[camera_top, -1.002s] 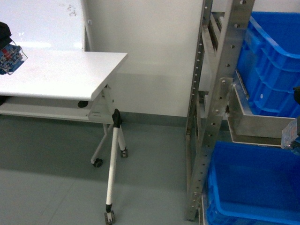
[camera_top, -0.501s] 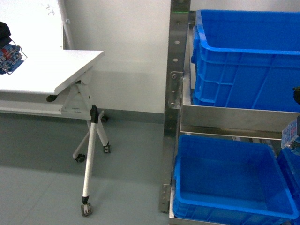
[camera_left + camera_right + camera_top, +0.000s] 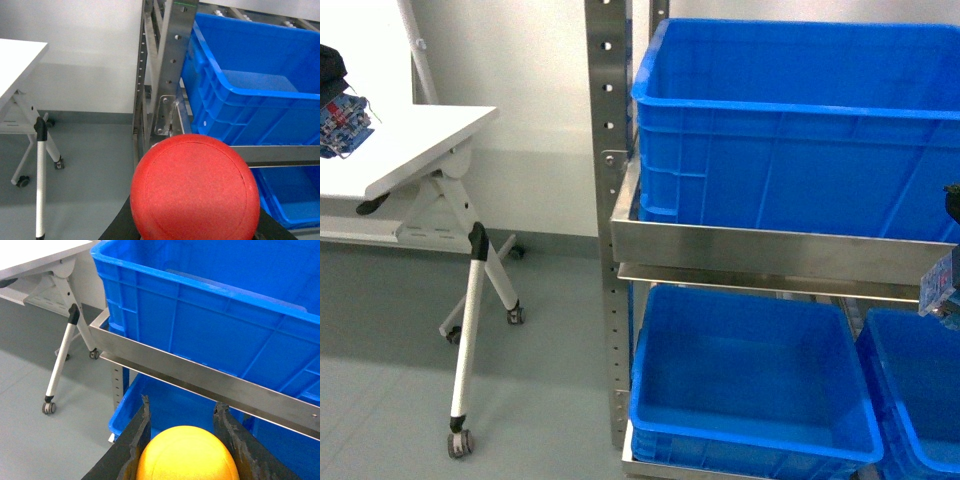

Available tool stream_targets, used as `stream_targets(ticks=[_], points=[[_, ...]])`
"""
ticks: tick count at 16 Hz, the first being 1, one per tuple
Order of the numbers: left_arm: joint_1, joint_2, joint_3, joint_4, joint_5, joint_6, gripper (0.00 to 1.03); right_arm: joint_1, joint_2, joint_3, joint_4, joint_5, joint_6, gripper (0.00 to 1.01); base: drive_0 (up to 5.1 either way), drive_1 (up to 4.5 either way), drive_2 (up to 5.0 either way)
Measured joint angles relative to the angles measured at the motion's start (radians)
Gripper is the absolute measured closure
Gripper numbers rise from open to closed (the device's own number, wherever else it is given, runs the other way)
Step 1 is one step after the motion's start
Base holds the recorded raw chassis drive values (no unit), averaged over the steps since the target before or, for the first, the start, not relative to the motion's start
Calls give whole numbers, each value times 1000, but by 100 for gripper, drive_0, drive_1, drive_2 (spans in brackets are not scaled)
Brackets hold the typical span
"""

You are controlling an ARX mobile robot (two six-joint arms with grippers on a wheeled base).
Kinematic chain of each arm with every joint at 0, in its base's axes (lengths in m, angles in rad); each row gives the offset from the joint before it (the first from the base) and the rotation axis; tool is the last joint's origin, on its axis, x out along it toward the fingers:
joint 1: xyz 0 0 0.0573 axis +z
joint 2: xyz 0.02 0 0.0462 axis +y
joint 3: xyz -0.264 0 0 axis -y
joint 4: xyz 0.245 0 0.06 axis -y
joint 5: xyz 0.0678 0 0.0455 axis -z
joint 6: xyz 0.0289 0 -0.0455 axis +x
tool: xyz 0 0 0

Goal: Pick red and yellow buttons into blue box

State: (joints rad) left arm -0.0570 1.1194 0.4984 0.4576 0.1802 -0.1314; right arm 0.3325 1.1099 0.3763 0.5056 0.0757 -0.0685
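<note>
— What is seen of the room?

— A grey floor (image 3: 540, 400) and a pale wall are shown, with a white folding table (image 3: 410, 140) on castors at the left. A steel rack (image 3: 610, 250) is seen at the right; a large blue box (image 3: 790, 130) is carried on its upper shelf, and a second blue box (image 3: 750, 390) is set below it.

— And the grippers?

— The red button (image 3: 195, 187) is clamped in the left gripper (image 3: 195, 220), its cap filling the lower part of the left wrist view. The yellow button (image 3: 185, 452) is gripped between the dark fingers (image 3: 137, 435) of the right gripper (image 3: 182, 440), held in front of the rack, outside the boxes.

— What has changed?

— Compared with a second ago, the rack and boxes are found much further left in the head view, and the table is pushed toward the edge.
</note>
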Motion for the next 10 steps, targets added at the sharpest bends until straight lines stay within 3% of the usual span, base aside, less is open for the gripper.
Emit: stream_targets(ticks=[10], points=[[1,0,0,0,0,0,79,0,0,0,1,0,0,69,472,-221,-221]])
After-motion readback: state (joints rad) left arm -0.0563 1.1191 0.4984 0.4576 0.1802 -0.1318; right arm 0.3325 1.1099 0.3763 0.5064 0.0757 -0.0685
